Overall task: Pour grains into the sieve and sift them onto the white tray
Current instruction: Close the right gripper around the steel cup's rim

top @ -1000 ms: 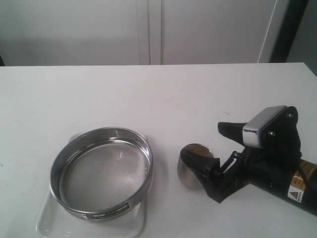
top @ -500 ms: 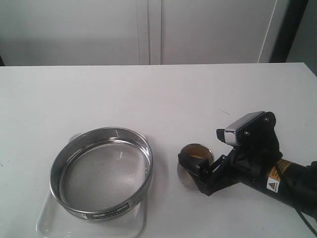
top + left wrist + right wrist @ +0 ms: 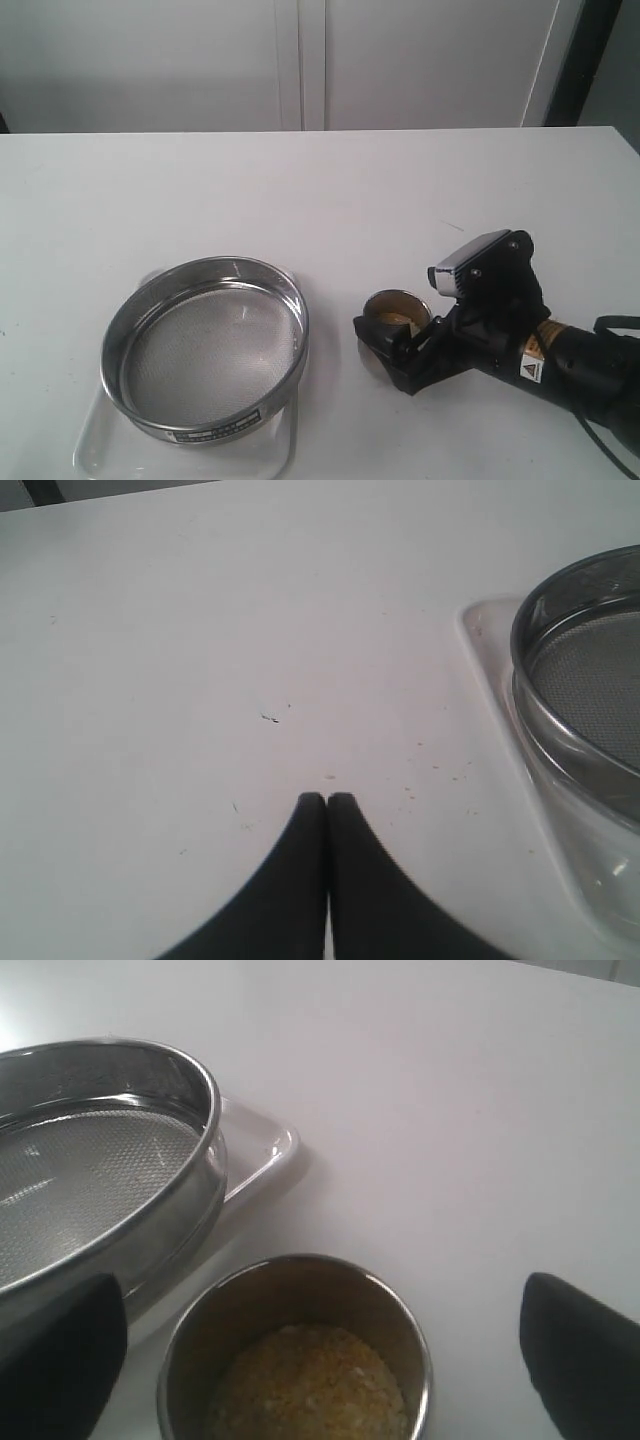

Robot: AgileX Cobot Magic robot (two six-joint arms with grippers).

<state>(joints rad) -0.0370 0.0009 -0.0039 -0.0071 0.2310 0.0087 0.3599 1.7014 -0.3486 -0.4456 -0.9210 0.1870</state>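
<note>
Much of the white tray (image 3: 95, 450) is hidden under the sieve (image 3: 205, 345) that sits on it at the lower left of the exterior view. Only the tray's corners and rim are seen, and its near edge is cut off by the frame. The sieve's label strip is shown in that view alone, its print too small to be read. The left gripper (image 3: 327, 802) is not shown there at all. In the left wrist view its jaws are pressed together with nothing between them, over the table (image 3: 330, 200) beside the tray's corner. The right gripper (image 3: 318, 1360) is seen from outside at a small steel cup (image 3: 396, 312), its far finger hidden. In the right wrist view the jaws are spread wide to either side of the cup, apart from it and gripping nothing. The grains (image 3: 308, 1385) lie inside the cup — a mere yellow glimpse from outside, a golden heap from the wrist, with single grains not distinguishable.
</note>
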